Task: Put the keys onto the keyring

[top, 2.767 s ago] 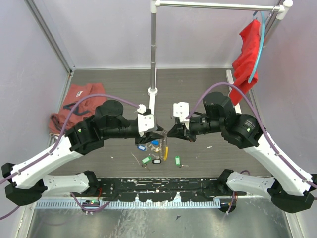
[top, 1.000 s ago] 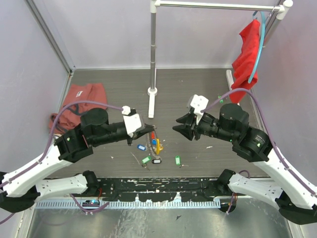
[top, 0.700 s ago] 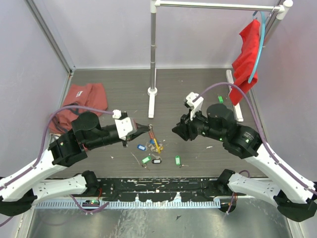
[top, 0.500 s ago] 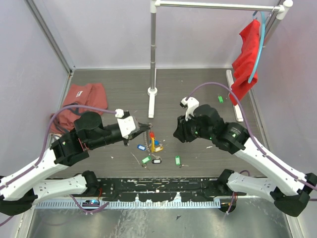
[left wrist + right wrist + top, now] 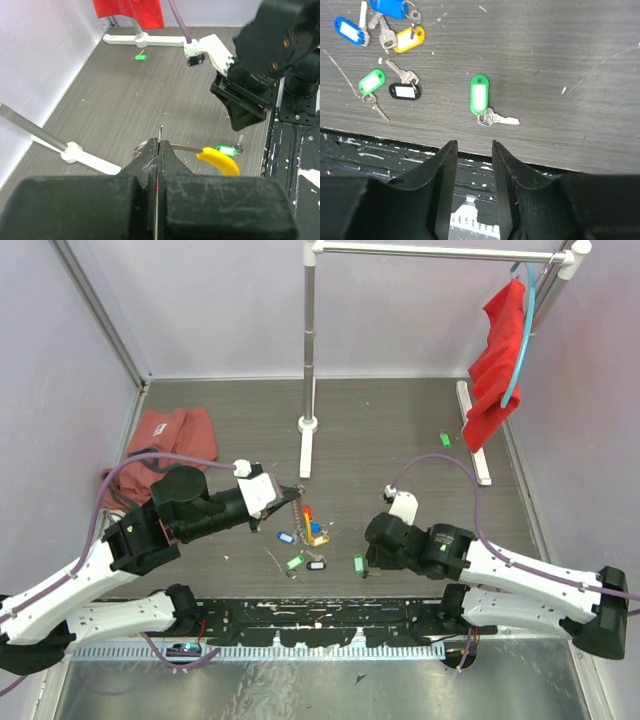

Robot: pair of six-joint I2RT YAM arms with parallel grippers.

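- Between the fingers of the left hand (image 5: 158,145), which were pressed fully together, sat the thin wire of the keyring (image 5: 218,160). Its curved yellow section arched away just beyond the tips, to their right.
- Seen from above, the ring hung down from that hand toward the bench (image 5: 570,50). Whether its lower end touched the surface I could not tell.
- The right hand (image 5: 473,146) pointed down at the bench, its fingers parted by a narrow gap (nothing lay between them).
- Just ahead of its tips lay a green-tagged key (image 5: 479,95), flat on the bench. The tag was on the far side and the metal blade was nearer the hand, pointing to its right.
- Farther ahead and to that hand's left lay more keys. A black-tagged key (image 5: 404,91) and a second green-tagged key (image 5: 372,81) lay close together, with a gold-tagged key (image 5: 409,39) and a blue-tagged key (image 5: 350,29) beyond them.
- Well beyond the left hand a lone green tag (image 5: 140,57) lay near a white bar (image 5: 150,40), under a red cloth (image 5: 127,10).
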